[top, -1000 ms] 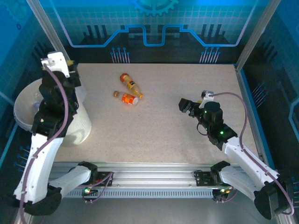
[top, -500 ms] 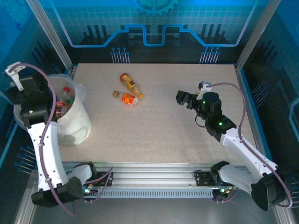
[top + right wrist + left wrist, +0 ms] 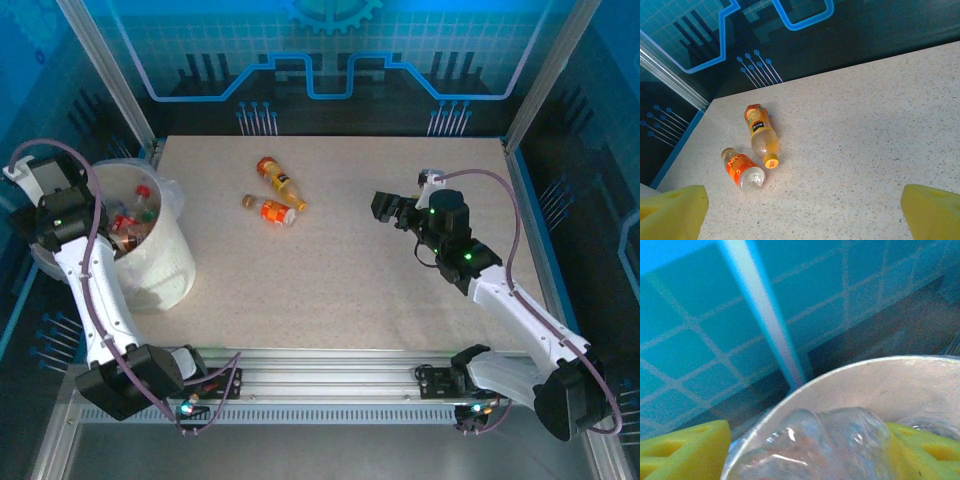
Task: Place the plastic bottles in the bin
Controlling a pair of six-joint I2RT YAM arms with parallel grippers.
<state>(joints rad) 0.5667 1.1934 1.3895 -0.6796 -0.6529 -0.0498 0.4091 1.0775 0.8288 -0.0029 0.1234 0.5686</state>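
A: What are we seeing on the table [image 3: 350, 290]?
B: We're seeing two plastic bottles [image 3: 278, 212] lying on their sides, left of centre, just beside each other. More are sitting inside the bin [image 3: 170, 270] at the left edge.
A: How are we reading the grippers?
B: Right gripper [image 3: 385, 208] is hanging spread wide and empty, well right of the pair, facing them. Left gripper [image 3: 805, 450] is hovering at the bin rim, pads apart, with crumpled clear plastic [image 3: 810, 432] lying between them.

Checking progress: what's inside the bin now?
Several plastic bottles with red caps and labels lie in the bin. The left arm covers part of the opening, so no count.
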